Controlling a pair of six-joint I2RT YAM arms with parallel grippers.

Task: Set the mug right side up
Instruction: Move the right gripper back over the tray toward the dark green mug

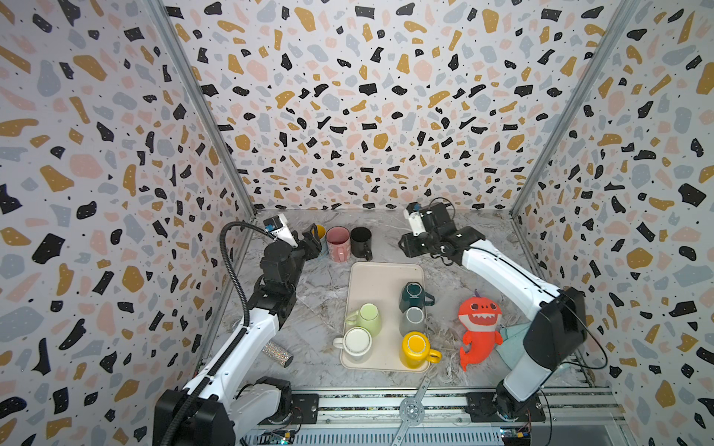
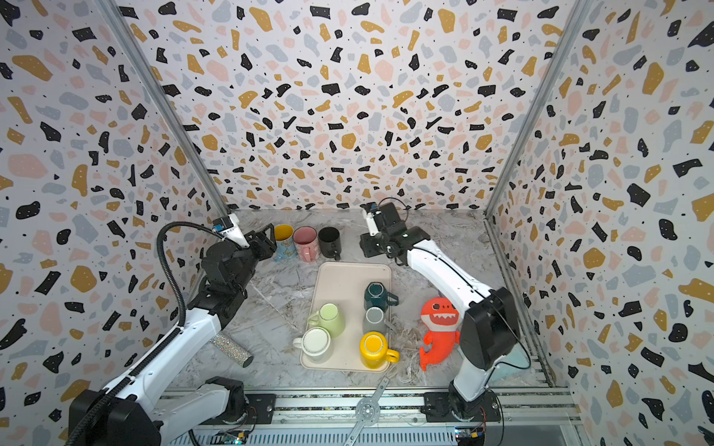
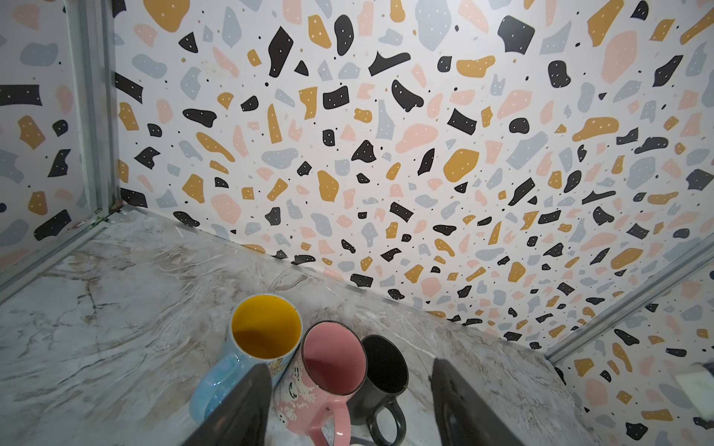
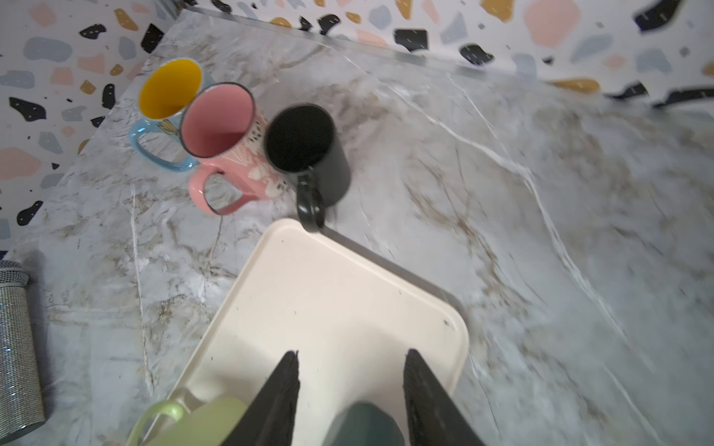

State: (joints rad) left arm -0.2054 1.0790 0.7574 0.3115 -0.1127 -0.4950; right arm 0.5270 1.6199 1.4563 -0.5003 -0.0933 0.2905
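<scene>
Three mugs stand upright in a row at the back: a blue one with a yellow inside [image 2: 284, 241], a pink one [image 1: 338, 241] and a black one [image 1: 361, 241]. On the cream tray [image 1: 378, 282] several mugs stand bottom up: dark green [image 1: 412, 295], grey [image 1: 413, 320], light green [image 1: 369, 316], white [image 1: 357, 341] and yellow [image 1: 416, 347]. My left gripper [image 1: 311, 241] is open high above the table and holds nothing [image 3: 349, 365]. My right gripper [image 1: 403, 247] hangs open and empty above the tray's far end [image 4: 351, 352], with the dark green mug [image 4: 363, 424] below it.
A red shark plush [image 1: 479, 328] lies right of the tray beside a teal cloth [image 1: 514, 340]. A glittery cylinder [image 1: 277, 354] lies at the front left. Patterned walls close in the back and both sides. The black mug's handle [image 4: 311, 204] reaches the tray's corner.
</scene>
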